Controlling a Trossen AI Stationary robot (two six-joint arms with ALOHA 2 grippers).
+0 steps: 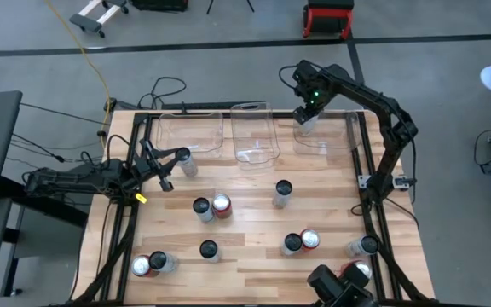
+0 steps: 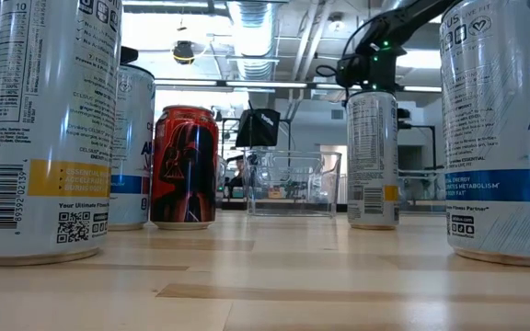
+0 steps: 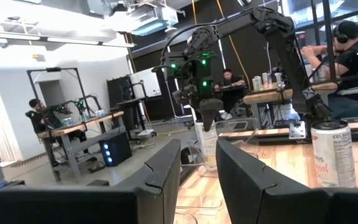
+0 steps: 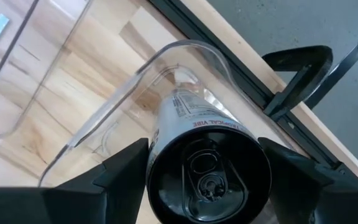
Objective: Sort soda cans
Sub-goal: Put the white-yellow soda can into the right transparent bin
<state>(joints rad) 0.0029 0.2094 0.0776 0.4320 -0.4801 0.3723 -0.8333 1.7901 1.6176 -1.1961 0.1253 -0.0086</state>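
Soda can (image 4: 207, 165): silver-grey body, dark top, pull tab.

Three bins (image 1: 254, 132) line tabletop (image 1: 245, 256) far edge; right pincer (image 1: 307, 117) holds can (image 4: 207, 158) over rightmost bin (image 1: 326, 136); other cans (image 1: 211, 207) scattered nearer.

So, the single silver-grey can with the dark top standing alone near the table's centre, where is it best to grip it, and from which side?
Probably from above, jaws closing across the upper wall of the upright silver-grey can with the dark top. It stands apart from the others, so its round sides are free all around.
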